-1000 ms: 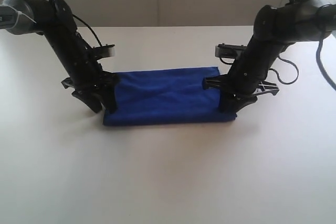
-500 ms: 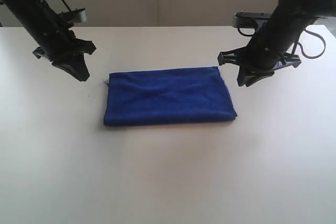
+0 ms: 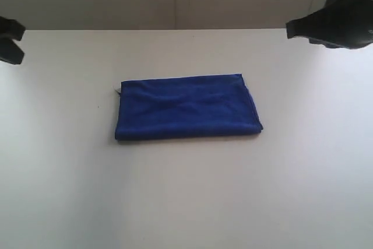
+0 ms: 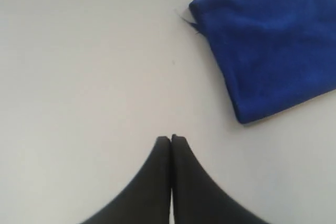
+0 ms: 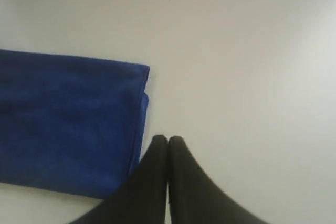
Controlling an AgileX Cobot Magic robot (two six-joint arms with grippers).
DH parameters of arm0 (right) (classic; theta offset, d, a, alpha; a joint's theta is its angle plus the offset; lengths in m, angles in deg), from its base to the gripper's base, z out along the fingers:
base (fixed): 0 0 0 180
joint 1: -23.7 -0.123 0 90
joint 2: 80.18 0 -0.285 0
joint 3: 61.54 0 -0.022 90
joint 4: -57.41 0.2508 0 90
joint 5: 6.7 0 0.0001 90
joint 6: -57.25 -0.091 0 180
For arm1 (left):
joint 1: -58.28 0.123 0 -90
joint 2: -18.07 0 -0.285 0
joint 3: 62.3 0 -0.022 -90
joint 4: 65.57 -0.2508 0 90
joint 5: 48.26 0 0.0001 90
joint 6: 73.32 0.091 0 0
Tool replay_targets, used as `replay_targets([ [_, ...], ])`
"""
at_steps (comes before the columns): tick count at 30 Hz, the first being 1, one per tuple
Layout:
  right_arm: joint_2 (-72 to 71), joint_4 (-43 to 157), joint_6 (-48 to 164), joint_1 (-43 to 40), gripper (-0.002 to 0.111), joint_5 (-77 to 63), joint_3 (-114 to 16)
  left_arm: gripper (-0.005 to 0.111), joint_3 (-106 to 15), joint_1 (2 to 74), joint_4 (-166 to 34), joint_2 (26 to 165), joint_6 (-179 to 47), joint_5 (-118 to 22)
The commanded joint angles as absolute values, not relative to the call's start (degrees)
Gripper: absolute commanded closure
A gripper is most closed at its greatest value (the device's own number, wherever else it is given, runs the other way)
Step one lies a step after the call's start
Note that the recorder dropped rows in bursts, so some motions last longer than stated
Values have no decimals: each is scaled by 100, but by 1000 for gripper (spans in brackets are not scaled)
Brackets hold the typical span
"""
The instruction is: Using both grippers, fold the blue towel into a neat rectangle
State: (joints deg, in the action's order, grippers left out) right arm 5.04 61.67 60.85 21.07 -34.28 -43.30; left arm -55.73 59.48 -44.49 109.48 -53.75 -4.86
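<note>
**A:** Where is the blue towel [image 3: 187,108] right now?

**B:** It lies flat near the middle of the white counter [image 3: 186,202], folded into a tidy rectangle with its long side running across the exterior view. At its right end the layers show, one edge sitting a little off the other. A small pale tag [image 3: 118,91] pokes out at the far left corner.

**A:** And your claws?

**B:** My left claw [image 4: 171,139] is closed with the jaws pressed tip to tip and nothing between them. It hangs over bare counter, well apart from the towel's near corner. My right claw [image 5: 168,139] is closed the same way and is empty too. It sits off the towel's short end without touching the cloth.

**A:** Can the arms be seen from outside?

**B:** Only at the edges. My left arm [image 3: 10,39] shows at the far left, and my right arm [image 3: 332,26] in the upper right corner.
</note>
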Motion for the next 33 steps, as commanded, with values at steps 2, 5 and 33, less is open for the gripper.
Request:
replay_targets([
  [2,-833,6021,6154,2143,108,-2466,-3154,107,-4384,6165,-4300,9771,-5064,-1100],
  [5,-1705,6021,6154,2143,108,-2080,-2419,107,-3496,6153,-3807,8954,-4923,-1729],
  [33,-3101,6034,6154,2143,108,-944,-760,107,-1776,6153,-3595,7516,-4485,-2461],
])
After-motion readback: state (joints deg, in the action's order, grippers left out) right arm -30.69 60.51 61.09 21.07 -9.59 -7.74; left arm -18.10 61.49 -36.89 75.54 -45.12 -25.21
